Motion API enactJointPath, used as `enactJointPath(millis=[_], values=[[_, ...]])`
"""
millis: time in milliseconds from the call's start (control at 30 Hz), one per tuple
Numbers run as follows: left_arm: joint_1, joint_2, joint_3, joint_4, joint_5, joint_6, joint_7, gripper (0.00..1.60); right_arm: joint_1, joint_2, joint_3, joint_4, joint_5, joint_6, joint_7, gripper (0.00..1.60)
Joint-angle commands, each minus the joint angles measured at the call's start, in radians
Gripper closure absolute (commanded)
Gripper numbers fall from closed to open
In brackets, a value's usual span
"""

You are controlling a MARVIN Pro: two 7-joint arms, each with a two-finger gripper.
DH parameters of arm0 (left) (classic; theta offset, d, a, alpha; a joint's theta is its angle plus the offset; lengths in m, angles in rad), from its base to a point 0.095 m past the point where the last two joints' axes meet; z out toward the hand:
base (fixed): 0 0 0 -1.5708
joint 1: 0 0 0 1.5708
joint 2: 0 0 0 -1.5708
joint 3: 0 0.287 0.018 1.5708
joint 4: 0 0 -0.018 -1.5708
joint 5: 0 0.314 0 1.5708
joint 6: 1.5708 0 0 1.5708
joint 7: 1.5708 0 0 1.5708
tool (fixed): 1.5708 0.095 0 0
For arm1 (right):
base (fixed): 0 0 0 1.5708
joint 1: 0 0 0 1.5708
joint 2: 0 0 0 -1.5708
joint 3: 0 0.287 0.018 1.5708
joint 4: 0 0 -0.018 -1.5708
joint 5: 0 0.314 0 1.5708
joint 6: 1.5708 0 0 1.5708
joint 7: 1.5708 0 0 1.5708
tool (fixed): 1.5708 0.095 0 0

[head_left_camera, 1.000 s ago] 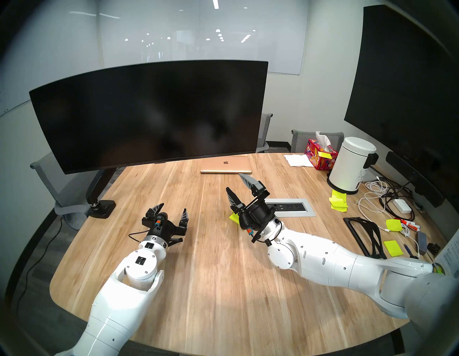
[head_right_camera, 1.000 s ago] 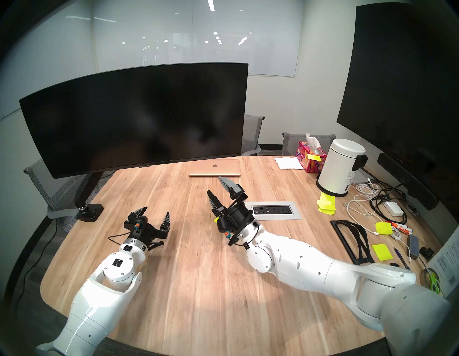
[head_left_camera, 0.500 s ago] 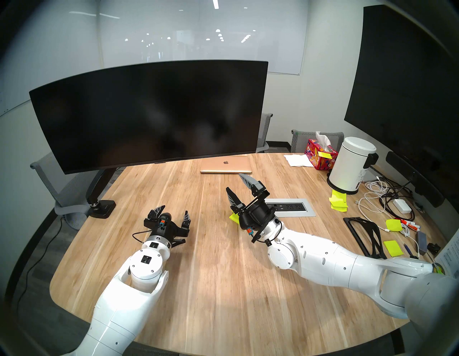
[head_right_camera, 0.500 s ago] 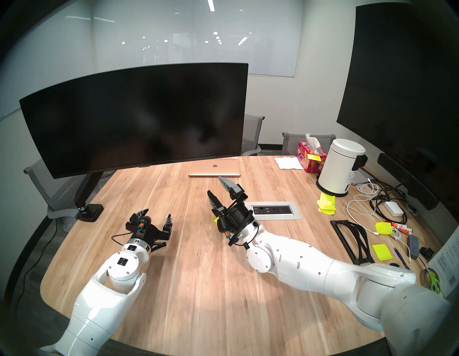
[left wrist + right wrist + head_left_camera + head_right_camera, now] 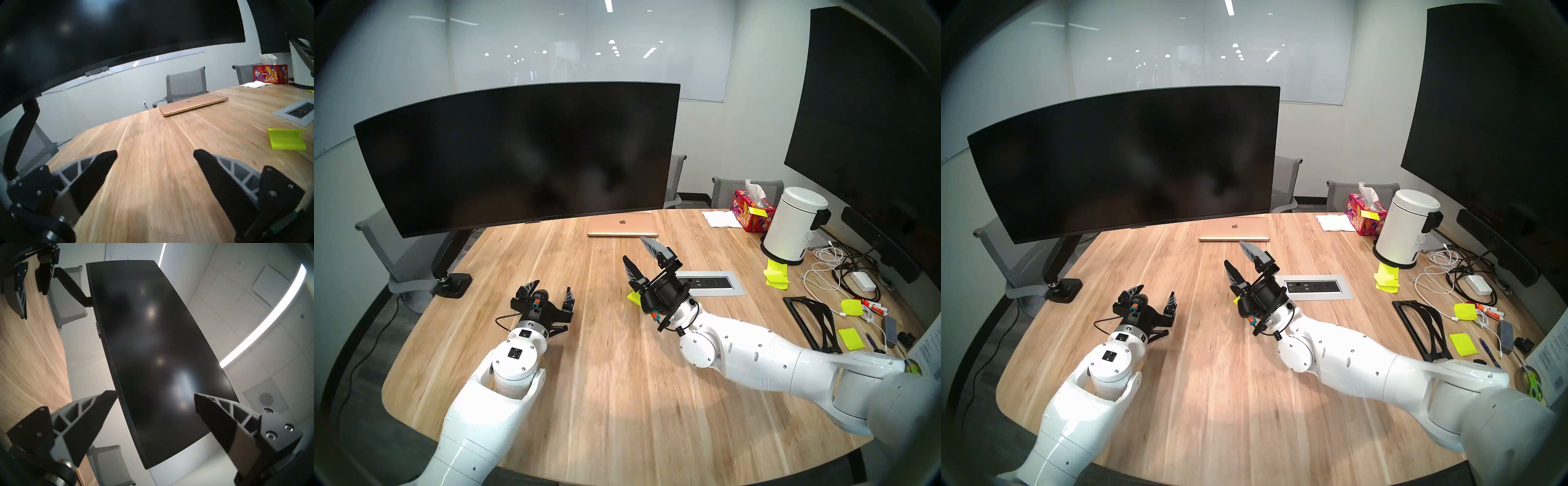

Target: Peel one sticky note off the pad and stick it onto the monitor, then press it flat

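So, both arms hover over the wooden table (image 5: 602, 390), neither w/ anything in its grip. The left gripper (image 5: 551, 292) sits low, roughly level, pointing fwd toward the monitor (image 5: 517, 152); its jaws are spread wide, bare wood showing between the fingers (image 5: 95, 171) in the left wrist view. The right gripper (image 5: 636, 251) is tilted up and toward the monitor, jaws spread just as wide, nothing between them; in the right wrist view the dark screen (image 5: 153, 344) fills the middle past its fingertips (image 5: 212, 412).

The pad (image 5: 287, 139), a neon yellow-green stack, lies flat on the table just under/behind the right gripper's body, mostly hidden in the head views w/ only a corner (image 5: 633, 296) peeking out on its left. From the left wrist cam it's off to the right, near the grey power outlet panel (image 5: 295, 114), top sheet a bit curled at the far edge. No gripper touches it.

The monitor's screen is off, bare black, held on a black arm mount (image 5: 444, 258) clamped at the table's left edge. A closed gold laptop (image 5: 622, 225) lies beyond the right gripper, below the monitor's right end.

Far right of the table: a heap of loose yellow-green notes (image 5: 776, 275) by a white canister (image 5: 794, 225), a floral tissue box (image 5: 751, 210), cables (image 5: 823, 271), and single flat notes (image 5: 851, 338).
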Motion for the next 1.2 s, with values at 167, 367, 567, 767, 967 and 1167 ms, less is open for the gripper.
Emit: enactJointPath(millis=[167, 367, 567, 767, 967, 1167], values=[[-0.004, -0.008, -0.003, -0.030, 0.011, 0.009, 0.019, 0.00, 0.010, 0.000, 0.006, -0.005, -0.001, 0.000, -0.001, 0.00], [-0.017, 0.022, 0.020, -0.004, 0.044, -0.044, -0.005, 0.00, 0.010, 0.000, 0.006, -0.005, -0.001, 0.000, -0.001, 0.00], [-0.023, 0.062, 0.037, 0.001, 0.070, -0.081, -0.042, 0.00, 0.010, 0.000, 0.006, -0.005, -0.001, 0.000, -0.001, 0.00], [-0.032, 0.069, 0.042, 0.014, 0.090, -0.115, -0.049, 0.00, 0.010, 0.000, 0.006, -0.005, -0.001, 0.000, -0.001, 0.00], [-0.012, 0.104, 0.027, 0.011, 0.081, -0.166, -0.083, 0.00, 0.010, 0.000, 0.006, -0.005, -0.001, 0.000, -0.001, 0.00], [-0.013, 0.137, 0.016, 0.032, 0.092, -0.226, -0.116, 0.00, 0.010, 0.000, 0.006, -0.005, -0.001, 0.000, -0.001, 0.00]])
